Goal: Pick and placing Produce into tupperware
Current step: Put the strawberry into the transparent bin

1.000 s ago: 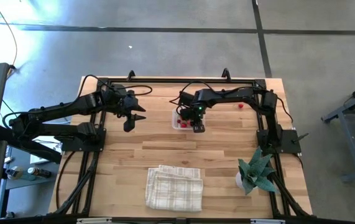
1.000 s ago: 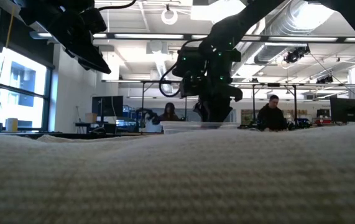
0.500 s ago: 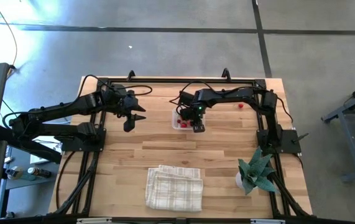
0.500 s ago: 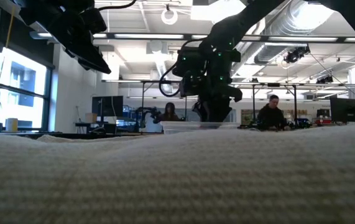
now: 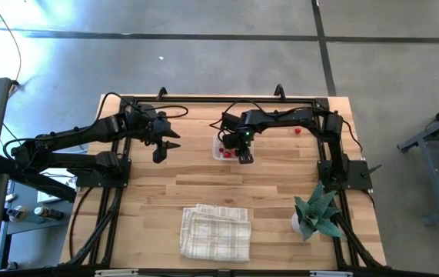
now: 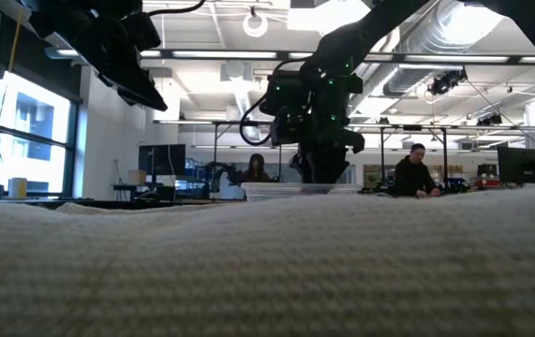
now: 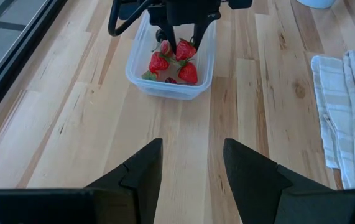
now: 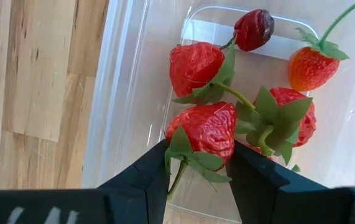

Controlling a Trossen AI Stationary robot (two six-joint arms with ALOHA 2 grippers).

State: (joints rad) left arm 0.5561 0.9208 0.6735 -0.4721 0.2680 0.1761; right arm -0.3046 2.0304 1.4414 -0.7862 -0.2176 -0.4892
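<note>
- We see the right gripper lowered into the tupperware, its two fingers pressed against either side of one red strawberry, so it grips that berry.
- The held berry sits just above the container floor; we cannot tell whether it touches the plastic.
- More produce lies in the same clear box: another red strawberry with a green stem, a dark brown piece near the far wall, an orange-red one at the corner, and a further red one partly hidden by leaves.
- From the left wrist view the tupperware stands on the wooden table with red berries inside, and the right arm's fingers come down into it from above, covering part of the contents.
- A lone red piece lies on the table near the right arm's base, well apart from the container.
- The left gripper hovers over bare wood to the left of the tupperware, its jaws apart with nothing between them.
- A white checked folded cloth lies near the table's front edge, well apart from the box; in the low view it fills the foreground and blocks nearly all of the tabletop.
- A green leafy plant in a white pot stands at the front right corner.
- Beyond the table, in the low view, a seated person shows in the room behind.
</note>
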